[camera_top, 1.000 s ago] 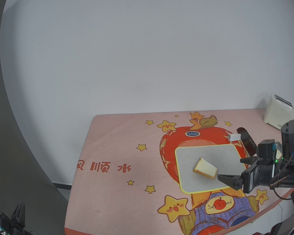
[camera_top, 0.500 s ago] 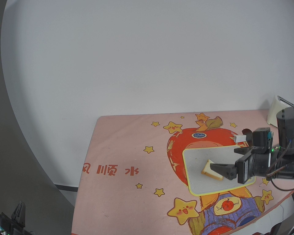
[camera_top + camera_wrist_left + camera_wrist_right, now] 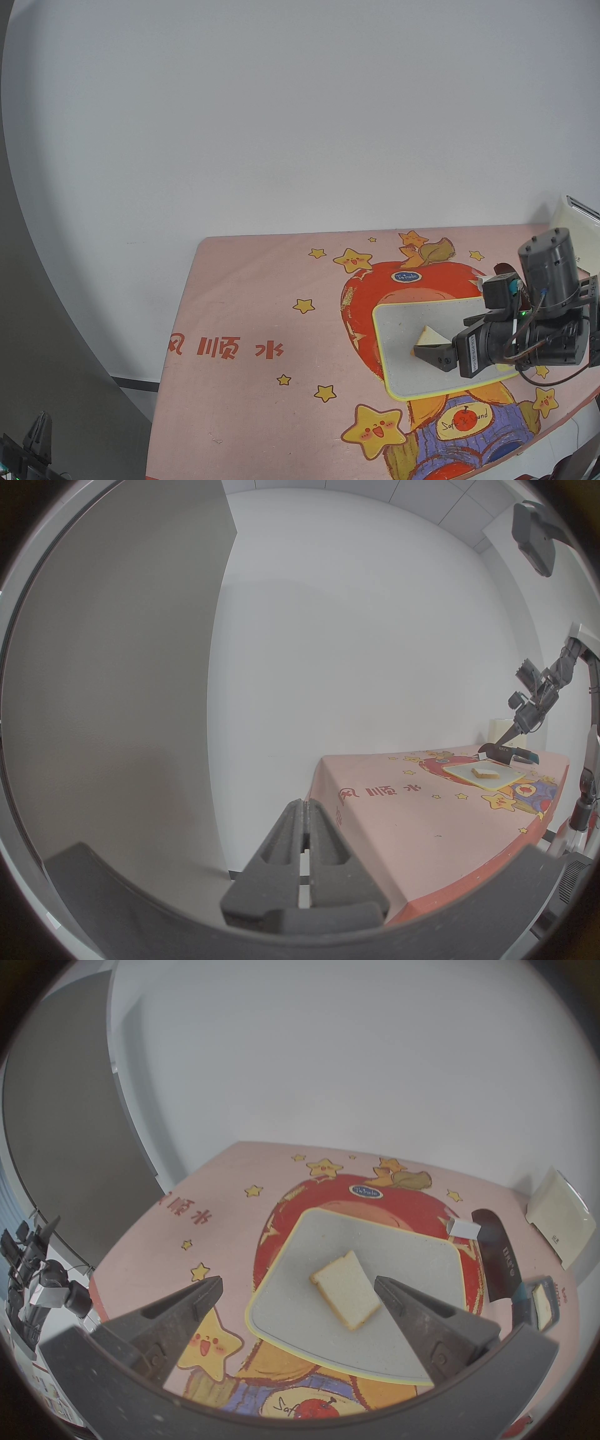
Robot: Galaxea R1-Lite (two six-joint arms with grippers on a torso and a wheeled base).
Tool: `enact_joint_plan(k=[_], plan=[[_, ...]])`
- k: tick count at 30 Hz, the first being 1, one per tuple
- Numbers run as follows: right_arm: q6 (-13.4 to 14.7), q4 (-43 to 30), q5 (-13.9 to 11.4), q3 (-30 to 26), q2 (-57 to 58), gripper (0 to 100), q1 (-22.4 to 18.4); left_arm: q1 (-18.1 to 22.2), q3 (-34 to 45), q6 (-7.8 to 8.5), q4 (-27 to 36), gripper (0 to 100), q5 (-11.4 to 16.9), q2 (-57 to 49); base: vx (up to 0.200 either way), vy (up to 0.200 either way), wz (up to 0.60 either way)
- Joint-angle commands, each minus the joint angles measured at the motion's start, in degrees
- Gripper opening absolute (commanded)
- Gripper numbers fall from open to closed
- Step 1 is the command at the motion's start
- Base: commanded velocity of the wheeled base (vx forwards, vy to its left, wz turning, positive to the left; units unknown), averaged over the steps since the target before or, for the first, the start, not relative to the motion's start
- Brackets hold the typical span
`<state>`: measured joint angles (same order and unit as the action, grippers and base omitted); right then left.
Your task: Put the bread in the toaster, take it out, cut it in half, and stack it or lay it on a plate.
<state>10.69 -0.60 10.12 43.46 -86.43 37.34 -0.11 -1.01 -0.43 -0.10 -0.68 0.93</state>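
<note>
A slice of bread (image 3: 429, 337) (image 3: 345, 1288) lies flat on the grey cutting board (image 3: 400, 325) (image 3: 294, 1254) with a yellow rim. My right gripper (image 3: 445, 342) (image 3: 297, 1282) hovers just above the board, open, with the slice between its spread fingers and no contact visible. The cream toaster (image 3: 581, 228) (image 3: 559, 1216) stands at the table's far right. A dark-bladed knife (image 3: 497, 1254) (image 3: 506, 752) lies beside the board towards the toaster. My left gripper (image 3: 306, 811) (image 3: 36, 437) is shut and empty, low and off the table's left side.
A pink cloth with an apple cartoon covers the table (image 3: 250, 300). A small white block (image 3: 464, 1229) sits by the knife's blade. The table's left half is bare cloth. A plain wall rises behind.
The head camera shifted early on. My right gripper has moved left across the board and now straddles the bread, its wrist tipped further down. The left gripper has stayed put.
</note>
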Motion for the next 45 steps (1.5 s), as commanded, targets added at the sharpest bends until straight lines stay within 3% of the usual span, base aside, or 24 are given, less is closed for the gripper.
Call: enact_joint_plan(k=[1,6,12,29,35,45], plan=[[0.1,0.0,0.0,0.0,-3.1,100,-0.1,0.0,1.0,-0.01,-0.1,0,0.0,-0.9,0.0,0.0,0.0],[0.1,0.3,0.1,0.2,-5.5,100,-0.1,0.0,1.0,0.08,-0.1,0,0.0,-0.9,0.0,0.0,0.0],[0.2,6.4,0.3,-1.1,-7.5,100,-0.1,-0.1,1.0,0.08,0.0,0,0.0,-0.9,0.0,0.0,0.0],[0.6,9.4,0.1,-1.0,-11.7,100,-0.2,0.0,1.0,0.08,0.0,0,0.0,-0.9,0.0,0.0,0.0],[4.0,9.5,-0.1,0.1,-14.2,100,0.0,0.0,1.0,0.16,0.0,0,0.0,-0.9,0.0,0.0,0.0],[4.1,9.5,0.0,0.2,-15.1,100,0.5,0.0,1.0,0.16,0.0,0,0.0,-0.9,0.0,0.0,0.0]])
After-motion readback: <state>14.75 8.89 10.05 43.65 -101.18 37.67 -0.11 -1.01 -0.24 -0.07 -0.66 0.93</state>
